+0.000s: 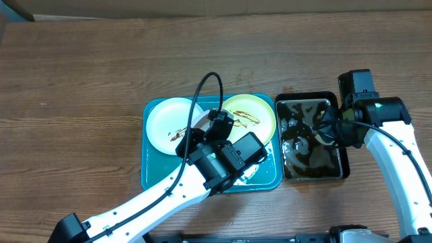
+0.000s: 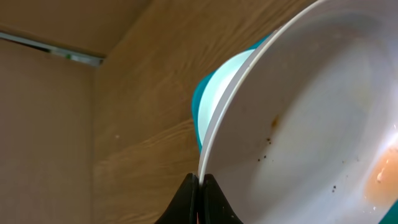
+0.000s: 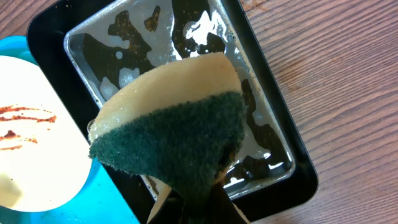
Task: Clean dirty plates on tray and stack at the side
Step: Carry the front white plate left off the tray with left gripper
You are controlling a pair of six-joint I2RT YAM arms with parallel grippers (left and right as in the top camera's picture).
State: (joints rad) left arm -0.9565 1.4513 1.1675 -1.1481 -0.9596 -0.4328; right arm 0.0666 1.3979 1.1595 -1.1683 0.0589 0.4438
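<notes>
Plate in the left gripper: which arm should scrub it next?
Right. The right gripper holds the sponge over the pan; the left gripper is busy pinching the plate rim.

A wooden table (image 1: 81, 61) with brown grain fills the scene, and a pale brown board (image 1: 202, 7) runs along its far edge. Right of centre sits a black rectangular pan (image 1: 310, 177), its long side running near to far. Shallow liquid in it shines with pale patches of foam or glare. Over the pan hangs a sponge (image 3: 180, 124), yellow on one side and dark green scouring pad on the other, tilted.
</notes>
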